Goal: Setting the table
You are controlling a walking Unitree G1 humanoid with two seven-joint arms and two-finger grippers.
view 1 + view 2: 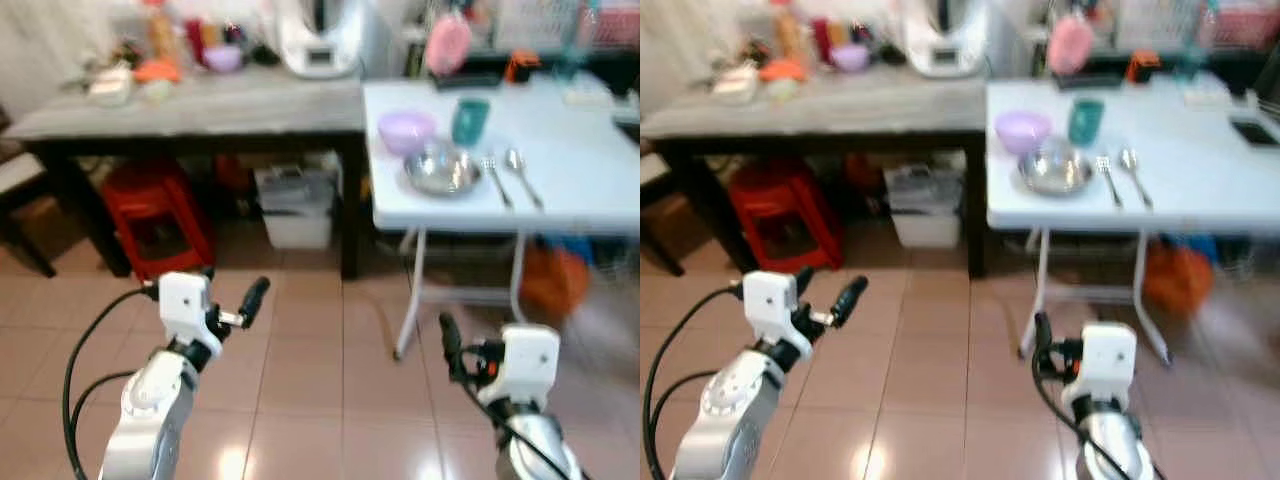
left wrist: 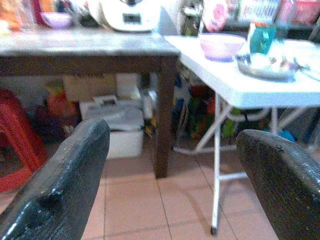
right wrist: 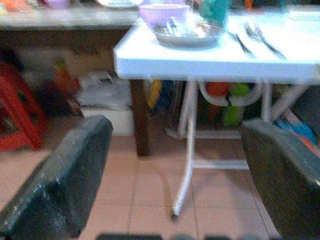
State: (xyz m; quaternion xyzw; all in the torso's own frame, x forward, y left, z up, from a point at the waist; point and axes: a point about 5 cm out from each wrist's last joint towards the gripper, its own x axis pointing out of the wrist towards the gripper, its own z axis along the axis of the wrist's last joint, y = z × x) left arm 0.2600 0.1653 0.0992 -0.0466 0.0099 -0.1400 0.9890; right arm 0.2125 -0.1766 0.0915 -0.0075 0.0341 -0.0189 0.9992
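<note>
Sitting empty: metal plate (image 1: 442, 170) beside purple bowl (image 1: 406, 130).

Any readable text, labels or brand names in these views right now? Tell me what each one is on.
No text can be read in any view.
White appliance on the grey table: its front panel is too blurred to read.
Boxes under the grey table: any print is too blurred to read.
Teal cup, purple bowl and metal bowl on the white table: no markings visible.

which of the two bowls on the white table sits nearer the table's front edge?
The metal bowl. It sits closer to the front edge of the white table, beside the fork and spoon; the purple bowl is behind it, next to the teal cup.
</note>
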